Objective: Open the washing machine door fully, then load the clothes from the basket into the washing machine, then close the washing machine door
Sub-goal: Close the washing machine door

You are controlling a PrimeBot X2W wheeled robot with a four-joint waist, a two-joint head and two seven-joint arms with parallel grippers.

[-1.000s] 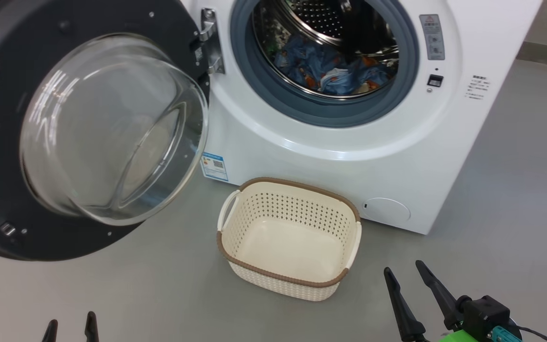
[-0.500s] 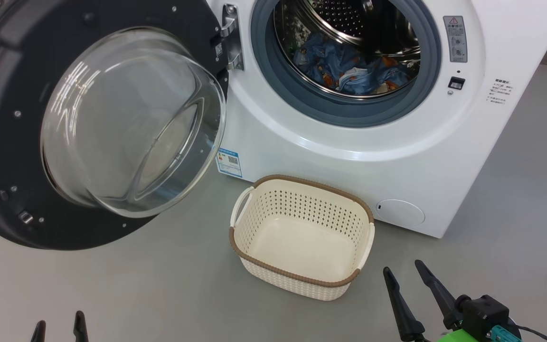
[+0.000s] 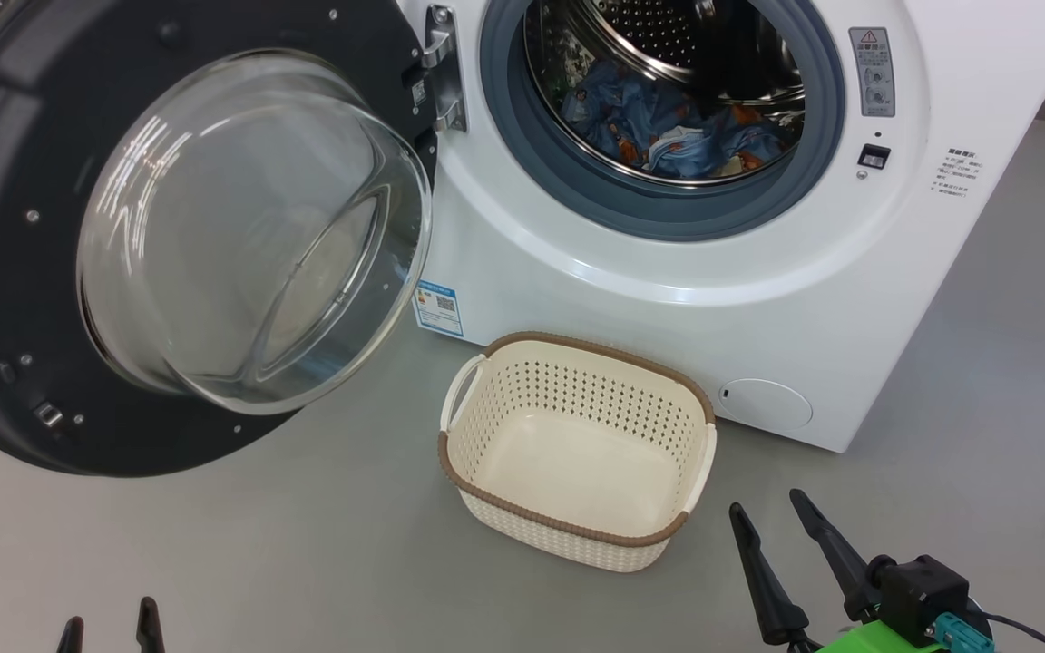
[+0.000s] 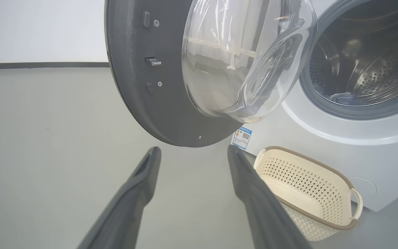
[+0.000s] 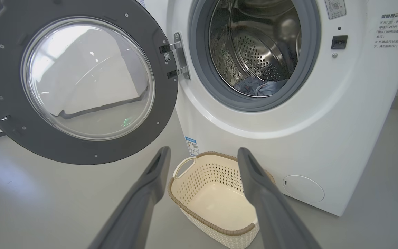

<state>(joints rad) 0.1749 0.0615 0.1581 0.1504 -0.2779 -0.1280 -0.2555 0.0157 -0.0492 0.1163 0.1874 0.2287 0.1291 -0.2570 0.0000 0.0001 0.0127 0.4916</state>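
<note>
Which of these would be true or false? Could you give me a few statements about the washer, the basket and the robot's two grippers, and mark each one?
1. The washing machine door stands open. True.
2. The basket holds clothes. False: it is empty; the clothes lie inside the washing machine.
3. The right gripper grips the basket. False: it is open and apart from it.
4. The left gripper is open and holds nothing. True.
</note>
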